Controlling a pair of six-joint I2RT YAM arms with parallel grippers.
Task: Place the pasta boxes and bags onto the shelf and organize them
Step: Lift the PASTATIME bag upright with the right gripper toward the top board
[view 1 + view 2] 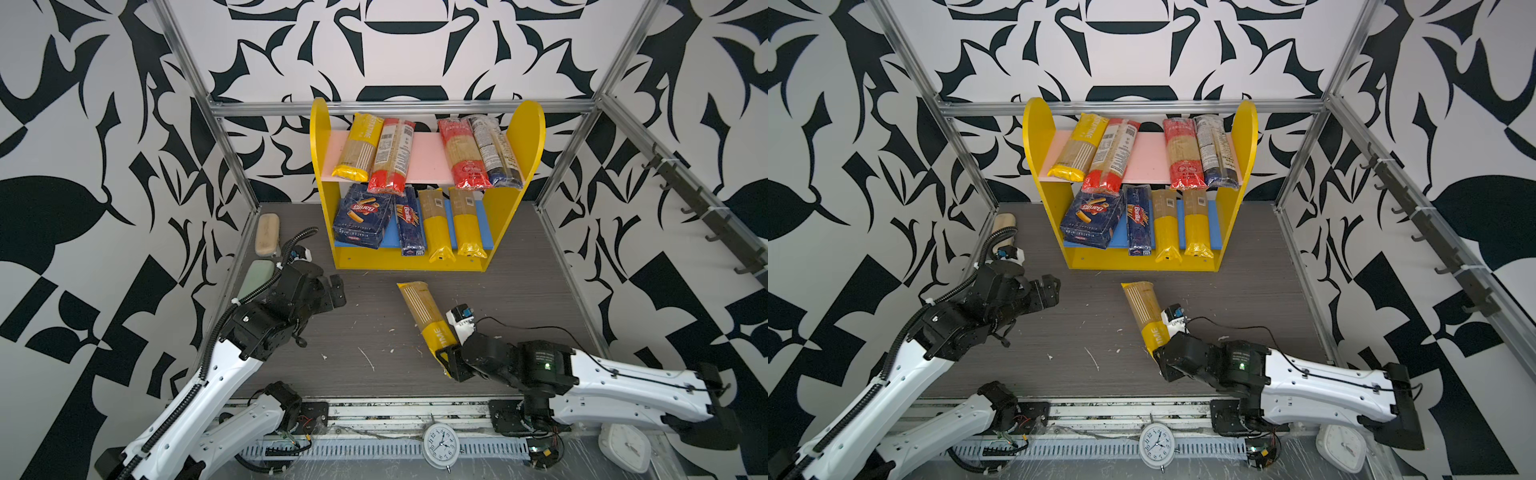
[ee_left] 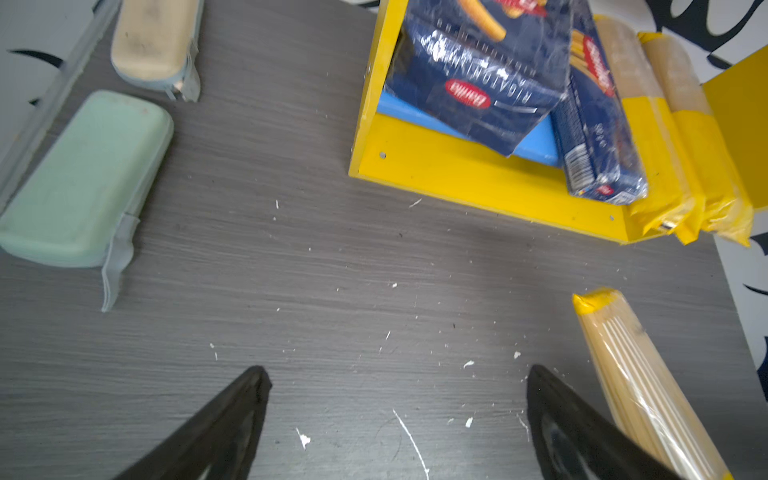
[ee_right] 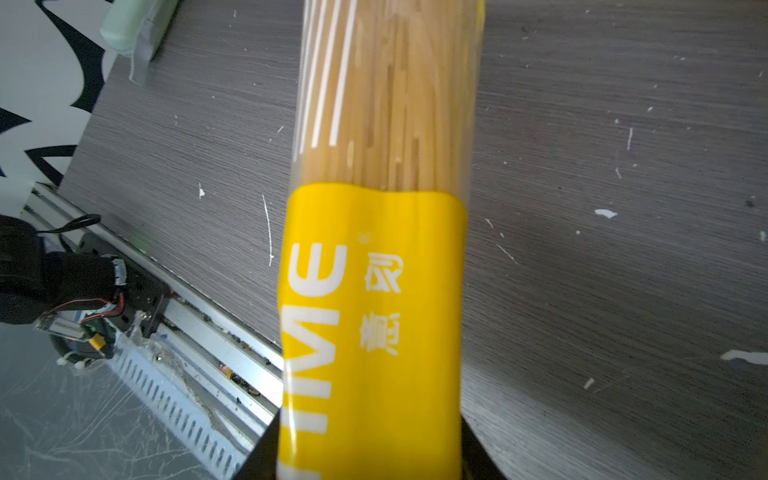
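The right jaws are pinching the last loose bag (image 1: 420,309) by its near yellow end. Its long clear body is pointing away from them toward the shelf (image 1: 321,166), above the table (image 1: 365,324) in front of it. Whether its far tip is clear of the table I cannot tell. The left jaws are standing spread wide with nothing between them, off to the left and well apart from that bag.

Four bags (image 1: 359,145) are lying on the pink upper board (image 1: 428,160), and the two blue boxes (image 1: 363,216) and two yellow-ended bags (image 1: 434,224) are sitting on the blue lower board (image 1: 485,228). The one roomy gap I am seeing is in the middle of the pink board, and to my eye that is the place for this one.

Gripped at one end, the bag is likely to droop and swing. So I would be lifting it above the pink board's front edge, lining it up with its neighbours and feeding the far tip in slowly. It should not nudge the red-ended bag (image 1: 390,153) overhanging the front. I would be releasing only once most of its length is resting on the board.
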